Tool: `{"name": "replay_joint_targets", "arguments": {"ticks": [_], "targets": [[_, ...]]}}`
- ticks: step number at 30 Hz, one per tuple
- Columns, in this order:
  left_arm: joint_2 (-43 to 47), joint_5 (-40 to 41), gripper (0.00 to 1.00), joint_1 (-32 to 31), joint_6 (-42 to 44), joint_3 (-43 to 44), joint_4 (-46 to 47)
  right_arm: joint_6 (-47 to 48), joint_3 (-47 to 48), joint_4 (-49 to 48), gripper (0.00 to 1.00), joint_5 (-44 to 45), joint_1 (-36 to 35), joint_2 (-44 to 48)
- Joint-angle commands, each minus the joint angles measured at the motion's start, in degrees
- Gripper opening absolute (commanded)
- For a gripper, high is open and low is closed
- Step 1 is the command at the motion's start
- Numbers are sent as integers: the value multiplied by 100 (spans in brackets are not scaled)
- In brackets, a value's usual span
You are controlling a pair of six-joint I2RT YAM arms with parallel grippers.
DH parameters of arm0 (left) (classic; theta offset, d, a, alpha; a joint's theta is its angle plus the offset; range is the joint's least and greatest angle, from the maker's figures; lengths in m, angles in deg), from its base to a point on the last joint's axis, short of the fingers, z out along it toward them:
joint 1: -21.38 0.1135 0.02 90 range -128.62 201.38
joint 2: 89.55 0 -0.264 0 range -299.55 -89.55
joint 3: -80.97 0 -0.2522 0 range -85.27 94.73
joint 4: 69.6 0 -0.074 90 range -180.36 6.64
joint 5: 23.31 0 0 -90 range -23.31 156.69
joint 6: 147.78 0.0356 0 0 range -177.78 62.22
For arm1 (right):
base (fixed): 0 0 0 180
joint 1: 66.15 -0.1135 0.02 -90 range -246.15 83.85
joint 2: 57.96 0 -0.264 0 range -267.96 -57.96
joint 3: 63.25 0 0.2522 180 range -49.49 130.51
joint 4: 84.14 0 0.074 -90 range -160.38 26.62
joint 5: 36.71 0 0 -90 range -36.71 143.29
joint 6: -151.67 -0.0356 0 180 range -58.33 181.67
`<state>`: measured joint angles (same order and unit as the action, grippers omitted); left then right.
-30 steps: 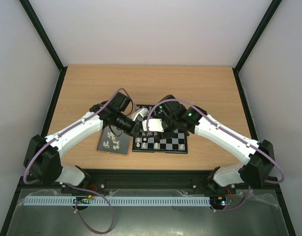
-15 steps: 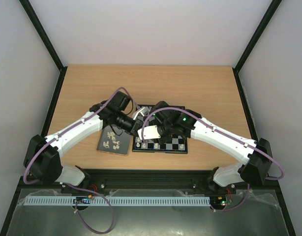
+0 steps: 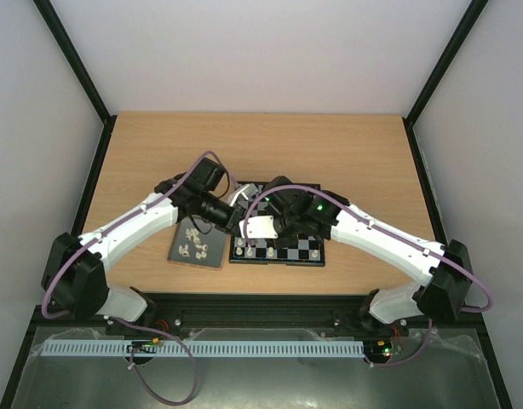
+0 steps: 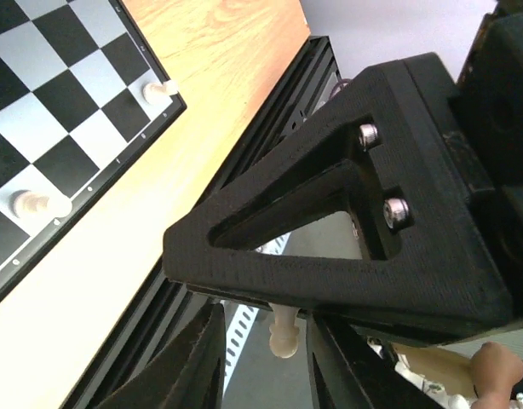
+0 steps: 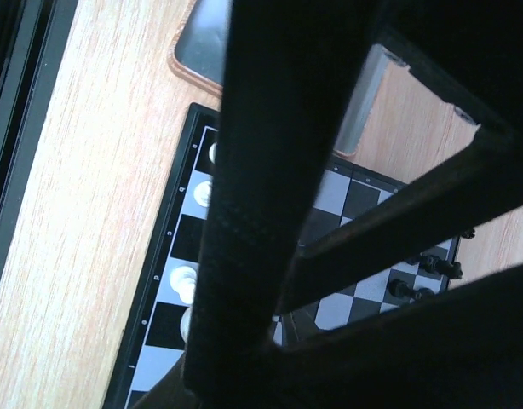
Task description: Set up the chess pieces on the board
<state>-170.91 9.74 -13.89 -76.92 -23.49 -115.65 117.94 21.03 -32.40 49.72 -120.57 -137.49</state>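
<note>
My left fingers [image 4: 193,366] stand slightly spread round the chess piece [image 4: 284,334] — whether my right fingers [image 4: 330,247] pinch it I cannot tell — so it could drop.

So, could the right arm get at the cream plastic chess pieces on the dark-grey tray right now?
Probably not directly: the left gripper and its wrist sit between the right gripper and the cream chess pieces on the dark-grey tray.
</note>
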Motion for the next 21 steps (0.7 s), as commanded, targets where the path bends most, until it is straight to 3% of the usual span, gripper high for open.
{"name": "replay_joint_targets", "arguments": {"ticks": [1,5,12,18,21], "targets": [[226,97,31,80,-113,-157,329,-824,-325,-193,6,-97,-12,172],[583,453,40,96,-444,-627,999,-1845,-575,-439,6,-956,334,406],[1481,1460,41,32,-1127,-1625,2846,-3096,-1141,-916,6,-2400,1042,843],[2213,2739,41,-551,-768,-2109,3818,-3770,-1615,-1273,6,-3261,1449,1051],[2352,2893,41,-874,-408,-2244,4131,-3933,-1772,-1366,7,-3678,1646,1224]]}}
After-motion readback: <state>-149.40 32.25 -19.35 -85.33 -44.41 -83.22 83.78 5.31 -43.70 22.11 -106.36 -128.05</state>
